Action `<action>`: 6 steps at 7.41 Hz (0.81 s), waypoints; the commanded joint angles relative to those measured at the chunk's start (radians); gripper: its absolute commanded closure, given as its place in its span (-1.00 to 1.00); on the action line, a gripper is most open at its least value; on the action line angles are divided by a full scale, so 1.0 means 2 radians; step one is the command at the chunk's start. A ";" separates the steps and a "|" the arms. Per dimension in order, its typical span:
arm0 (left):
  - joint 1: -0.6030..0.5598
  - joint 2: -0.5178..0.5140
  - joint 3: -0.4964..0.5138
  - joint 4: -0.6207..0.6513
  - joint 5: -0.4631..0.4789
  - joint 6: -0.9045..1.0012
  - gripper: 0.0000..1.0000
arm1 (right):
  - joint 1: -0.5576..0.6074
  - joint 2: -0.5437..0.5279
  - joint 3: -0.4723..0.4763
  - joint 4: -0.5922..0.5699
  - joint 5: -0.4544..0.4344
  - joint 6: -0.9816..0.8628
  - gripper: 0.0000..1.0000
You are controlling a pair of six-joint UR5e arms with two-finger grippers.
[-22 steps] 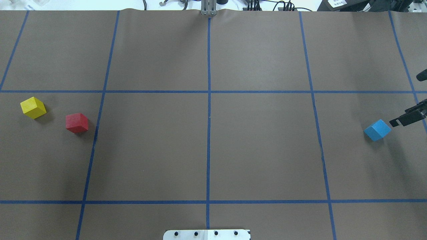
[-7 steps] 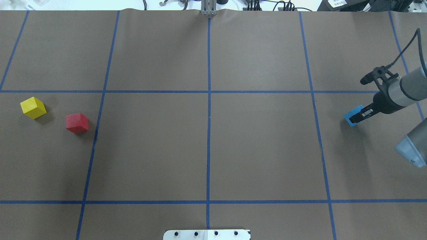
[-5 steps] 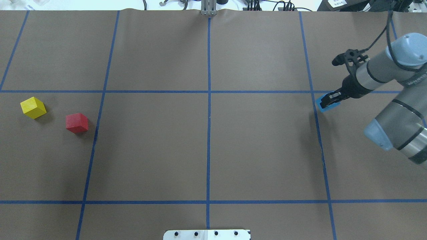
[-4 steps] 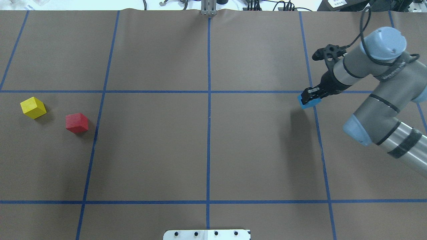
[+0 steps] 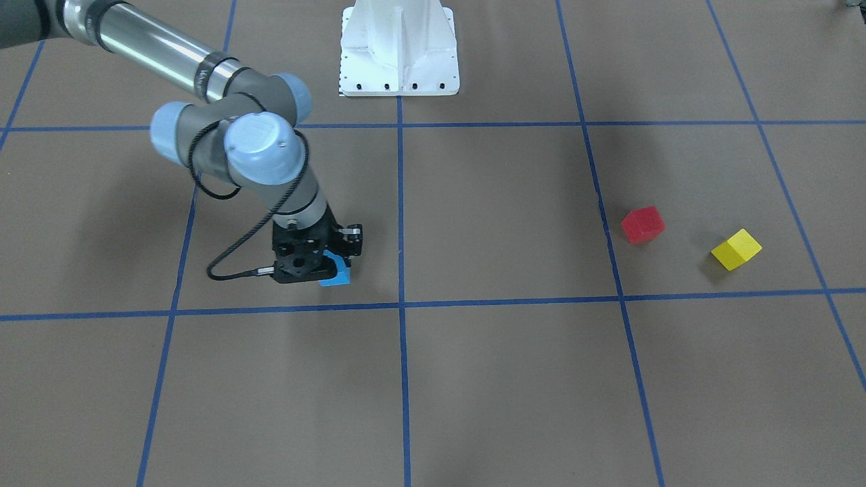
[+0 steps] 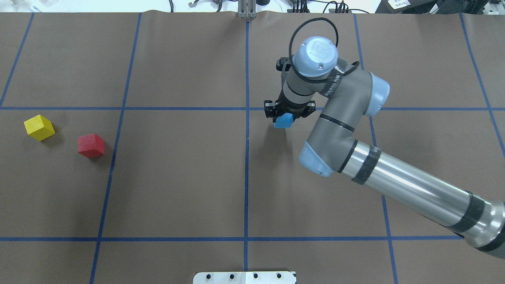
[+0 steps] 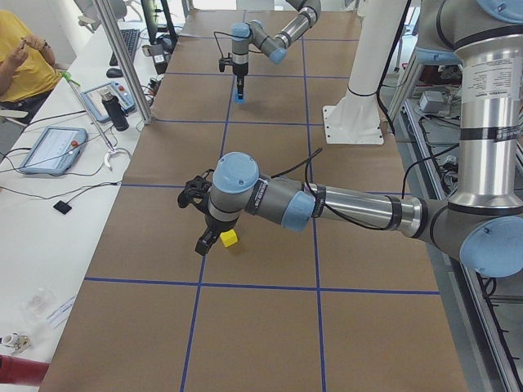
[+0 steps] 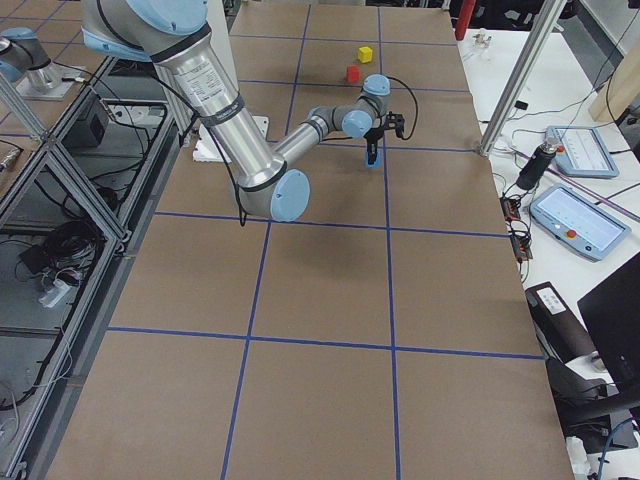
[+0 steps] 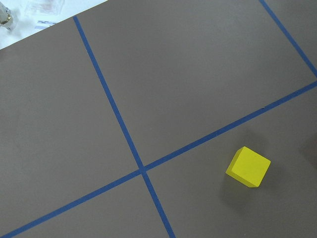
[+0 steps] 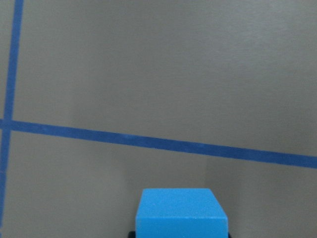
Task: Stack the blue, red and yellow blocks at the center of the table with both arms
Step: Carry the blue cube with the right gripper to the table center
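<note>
Right pincer pinches the matte blue cube block over the brown paper surface, 4 o'clock of the central blue tape crossing; left pincer is open; risk: releasing off-centre or skewed gives the stack a poor base.

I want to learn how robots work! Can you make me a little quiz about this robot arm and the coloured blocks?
1. Which lies nearer the middle blue tape line: the small red cube block or the small yellow cube block?
2. True or false: the red cube sits on top of the yellow cube.
3. Pick one. The right arm's fingers are shut on: A) the red cube, B) the small blue cube block, C) nothing.

Key: 1 the red cube; 2 false, they sit apart; 3 B.
</note>
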 commanded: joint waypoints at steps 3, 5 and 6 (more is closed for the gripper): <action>-0.001 0.000 0.005 0.000 0.000 0.001 -0.99 | -0.059 0.067 -0.044 -0.026 -0.029 0.047 1.00; 0.000 0.000 0.005 0.000 0.000 0.001 -0.99 | -0.064 0.067 -0.047 -0.025 -0.036 0.047 0.11; 0.000 0.000 0.005 0.000 0.000 0.001 -0.99 | -0.068 0.067 -0.047 -0.025 -0.049 0.046 -0.78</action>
